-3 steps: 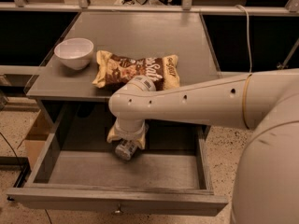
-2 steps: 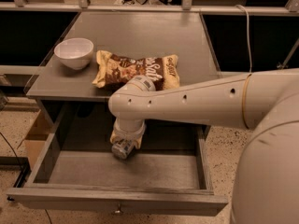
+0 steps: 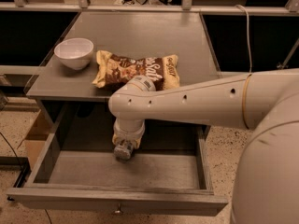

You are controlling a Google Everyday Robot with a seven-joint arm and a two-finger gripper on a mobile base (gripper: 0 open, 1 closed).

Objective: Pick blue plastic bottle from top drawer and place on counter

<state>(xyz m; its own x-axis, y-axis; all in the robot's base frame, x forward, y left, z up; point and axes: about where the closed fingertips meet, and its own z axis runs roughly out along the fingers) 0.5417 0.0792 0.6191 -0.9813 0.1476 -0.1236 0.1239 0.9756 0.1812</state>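
Inside the pulled-out top drawer (image 3: 163,171), in the camera view, the robot's gripper (image 3: 124,146) points straight down from the bent white arm (image 3: 187,104), a stance suited to lifting from above. A small pale object right at its tip, apparently the blue plastic bottle (image 3: 123,153), lies low near the drawer's middle. Whether the gripper is clamped on it cannot be told. Behind, the counter (image 3: 140,36), where the bottle is to go, carries a white bowl (image 3: 74,52) and a snack bag (image 3: 135,70).

Warm, dim light from above falls on the counter (image 3: 140,36), leaving the back of the drawer (image 3: 159,171) in deep shadow. The gripper (image 3: 124,150) hangs low inside the drawer, at the shadow's edge.
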